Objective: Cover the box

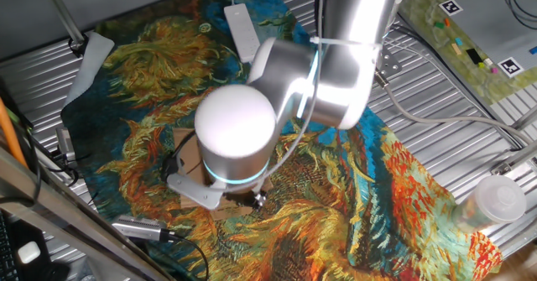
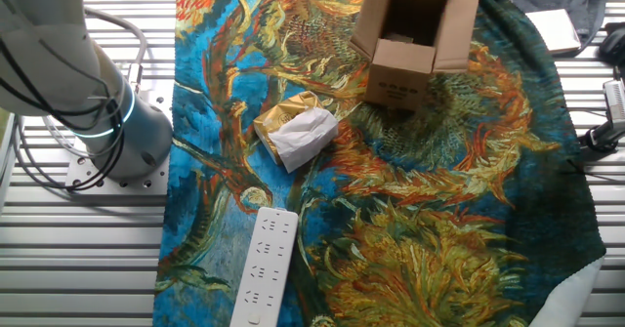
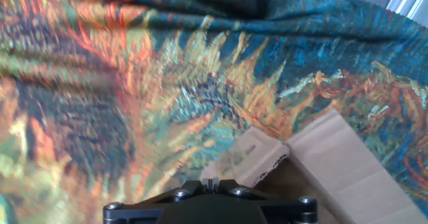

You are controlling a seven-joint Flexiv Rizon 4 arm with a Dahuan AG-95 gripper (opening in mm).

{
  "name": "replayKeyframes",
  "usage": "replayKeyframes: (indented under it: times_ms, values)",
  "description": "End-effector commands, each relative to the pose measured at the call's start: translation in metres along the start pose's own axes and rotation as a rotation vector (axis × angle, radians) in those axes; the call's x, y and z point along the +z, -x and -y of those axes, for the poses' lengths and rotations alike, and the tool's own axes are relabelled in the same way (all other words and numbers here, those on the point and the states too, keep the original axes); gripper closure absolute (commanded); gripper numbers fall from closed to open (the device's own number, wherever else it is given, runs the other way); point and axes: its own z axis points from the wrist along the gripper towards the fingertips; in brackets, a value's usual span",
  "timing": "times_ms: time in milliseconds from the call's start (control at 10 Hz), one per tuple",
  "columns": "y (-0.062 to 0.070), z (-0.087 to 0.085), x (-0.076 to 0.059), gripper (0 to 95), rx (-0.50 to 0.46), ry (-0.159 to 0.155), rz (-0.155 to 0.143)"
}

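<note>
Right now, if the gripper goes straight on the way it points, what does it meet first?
Probably the cardboard box: in the hand view its open flaps lie just ahead of the gripper, slightly right of centre. Off that line there is only the sunflower cloth. Depth is unclear.

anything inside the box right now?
The box stands open, flaps up. In the other fixed view only a bare cardboard inner wall and shadow show inside; the bottom is hidden by the front wall. The wrapped packet lies outside on the cloth.

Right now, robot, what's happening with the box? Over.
Fingers out of sight, state unknown. Box upright on the cloth, flaps open, uncovered. Packet beside it, apart, not blocking.
</note>
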Motion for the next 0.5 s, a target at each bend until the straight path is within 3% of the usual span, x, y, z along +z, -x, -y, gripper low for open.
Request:
replayKeyframes:
  times_ms: [100, 500]
  values:
    - [-0.006, 0.005, 0.003, 95.0, -0.008, -0.003, -0.001]
    - [-0.009, 0.013, 0.019, 95.0, -0.021, -0.012, 0.016]
